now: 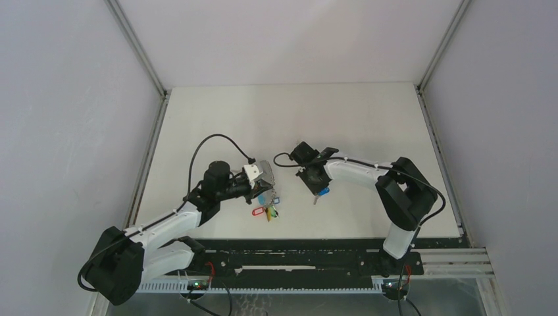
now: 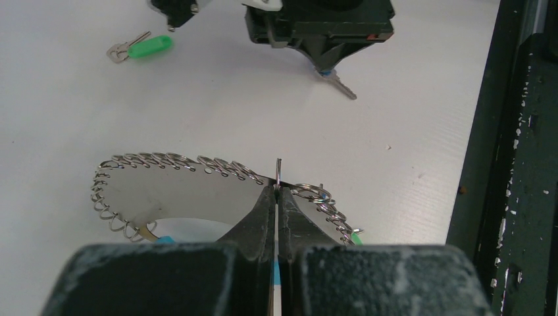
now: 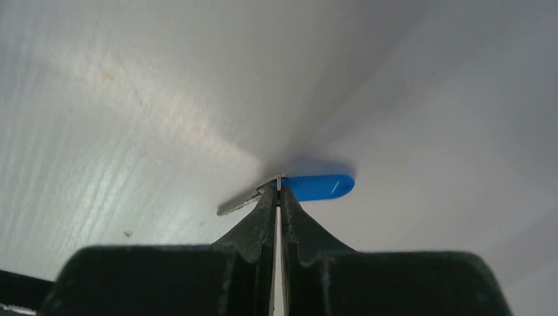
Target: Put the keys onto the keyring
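Keyring (image 2: 171, 160), silver wire loops, blue key (image 3: 319, 187) apart

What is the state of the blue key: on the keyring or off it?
Off. The right gripper pinches the blue key in shut jaws, apart from the keyring, which the left gripper holds.

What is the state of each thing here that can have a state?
left end effector: shut on the keyring
right end effector: shut on the blue key
keyring: gripped at its wire
blue key: gripped, not yet on the keyring
green key: lying loose on the table
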### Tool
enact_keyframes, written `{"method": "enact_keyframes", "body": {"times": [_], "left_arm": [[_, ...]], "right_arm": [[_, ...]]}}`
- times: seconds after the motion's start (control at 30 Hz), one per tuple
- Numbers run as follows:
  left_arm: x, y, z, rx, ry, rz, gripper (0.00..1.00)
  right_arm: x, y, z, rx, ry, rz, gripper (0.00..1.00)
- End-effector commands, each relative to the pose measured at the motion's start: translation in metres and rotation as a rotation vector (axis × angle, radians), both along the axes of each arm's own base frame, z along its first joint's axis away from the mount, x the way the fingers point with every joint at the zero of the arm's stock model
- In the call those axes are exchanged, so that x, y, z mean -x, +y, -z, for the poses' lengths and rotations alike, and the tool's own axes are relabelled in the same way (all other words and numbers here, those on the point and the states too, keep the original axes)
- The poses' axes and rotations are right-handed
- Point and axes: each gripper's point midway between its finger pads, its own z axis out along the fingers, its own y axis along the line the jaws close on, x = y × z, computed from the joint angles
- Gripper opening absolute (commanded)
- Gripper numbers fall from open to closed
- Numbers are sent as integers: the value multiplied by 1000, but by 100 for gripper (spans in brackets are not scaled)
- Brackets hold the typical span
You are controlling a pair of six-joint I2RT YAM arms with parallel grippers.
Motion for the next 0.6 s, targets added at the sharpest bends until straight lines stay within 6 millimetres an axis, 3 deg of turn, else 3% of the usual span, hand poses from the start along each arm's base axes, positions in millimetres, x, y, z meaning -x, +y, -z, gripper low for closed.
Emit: {"method": "enact_keyframes", "body": {"times": [0.0,0.33,0.43,0.57], "left_arm": [[-11,-8,-33,55,-103,21,0],[-11,-9,-33,55,-97,24,0],[-11,-8,-33,55,-98,24,0],[-11,-8,-34,58,-101,22,0]], "right_arm": [[-37,29,-13,-99,-101,-23,0],[-41,37,0,-127,-105,-45,2],[-39,39,-11,-152,-132,-50,5],[-36,41,-36,-207,-191,-56,21]]}}
